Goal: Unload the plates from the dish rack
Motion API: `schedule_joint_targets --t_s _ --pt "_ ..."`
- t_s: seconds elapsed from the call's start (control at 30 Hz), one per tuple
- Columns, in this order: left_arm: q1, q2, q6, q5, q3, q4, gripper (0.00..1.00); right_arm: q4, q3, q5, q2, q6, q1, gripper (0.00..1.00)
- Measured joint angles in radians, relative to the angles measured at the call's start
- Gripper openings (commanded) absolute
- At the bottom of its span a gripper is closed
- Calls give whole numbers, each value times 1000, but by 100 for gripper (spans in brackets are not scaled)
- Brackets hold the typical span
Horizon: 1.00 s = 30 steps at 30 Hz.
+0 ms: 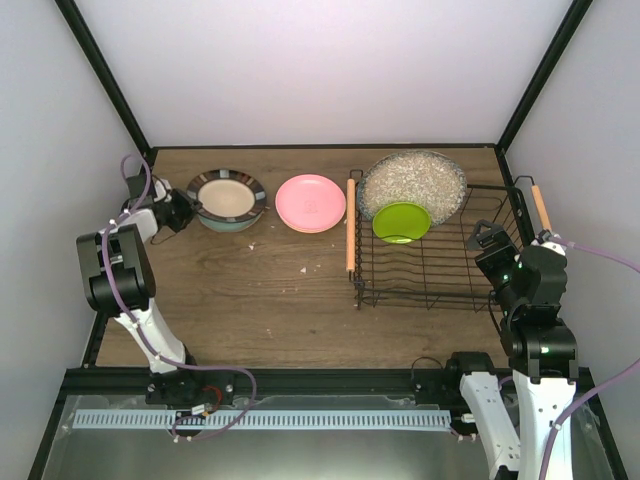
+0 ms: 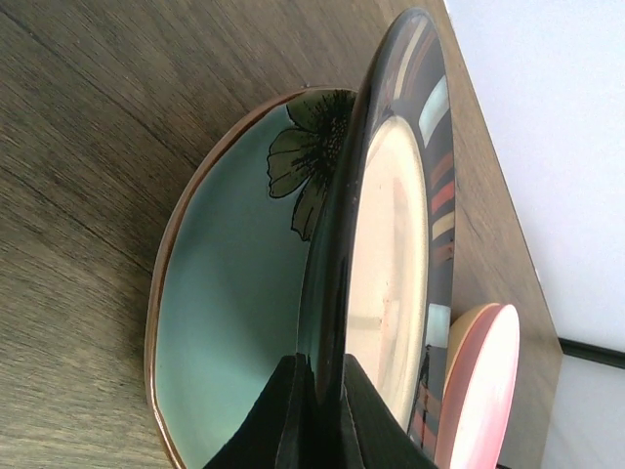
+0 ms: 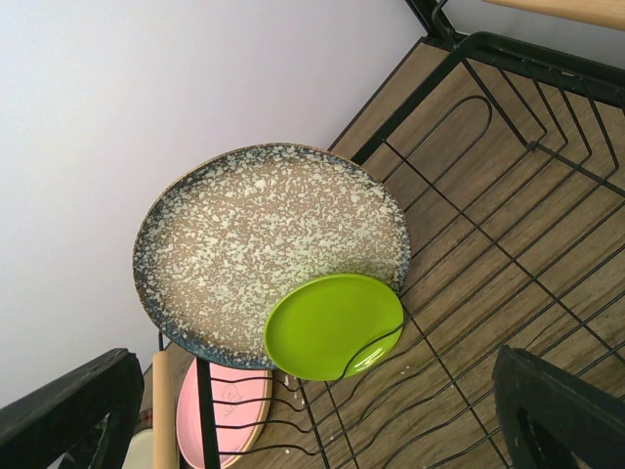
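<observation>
The black wire dish rack (image 1: 430, 270) stands at the right with a wooden handle (image 1: 350, 225) on each side. A large speckled grey plate (image 1: 415, 185) (image 3: 264, 234) leans at its far end, and a small lime green plate (image 1: 401, 221) (image 3: 332, 322) rests against it. My right gripper (image 1: 490, 245) (image 3: 312, 371) hangs open over the rack's right side, holding nothing. At the far left my left gripper (image 1: 185, 210) (image 2: 327, 376) is shut on the rim of the cream plate with a dark striped rim (image 1: 228, 198) (image 2: 391, 254). That plate sits tilted over the mint flower plate (image 2: 234, 293).
A pink plate (image 1: 310, 203) (image 2: 483, 381) (image 3: 229, 415) lies on the wooden table (image 1: 260, 290) between the cream plate and the rack's left handle. White walls and black frame posts (image 1: 105, 75) close in the back and sides.
</observation>
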State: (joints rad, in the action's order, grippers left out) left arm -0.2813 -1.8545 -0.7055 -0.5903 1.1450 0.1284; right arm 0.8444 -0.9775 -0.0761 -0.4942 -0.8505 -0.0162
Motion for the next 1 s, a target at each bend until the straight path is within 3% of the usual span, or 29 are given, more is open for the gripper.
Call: schedule_joint_targets --t_s 0.2,0.63,0.7,0.9,1.0 --pt "0 27 10 -5 -40 -8 4 0 0 0 0 0 0 100" --pt "0 42 56 34 -86 32 36 0 0 0 0 0 0 100" --pt "1 42 58 36 -85 32 46 0 0 0 0 0 0 100" --pt "0 5 69 48 -48 31 96 0 0 0 0 -1 0 100" --pt "1 -18 81 49 -14 29 100 0 0 0 0 -1 0 100"
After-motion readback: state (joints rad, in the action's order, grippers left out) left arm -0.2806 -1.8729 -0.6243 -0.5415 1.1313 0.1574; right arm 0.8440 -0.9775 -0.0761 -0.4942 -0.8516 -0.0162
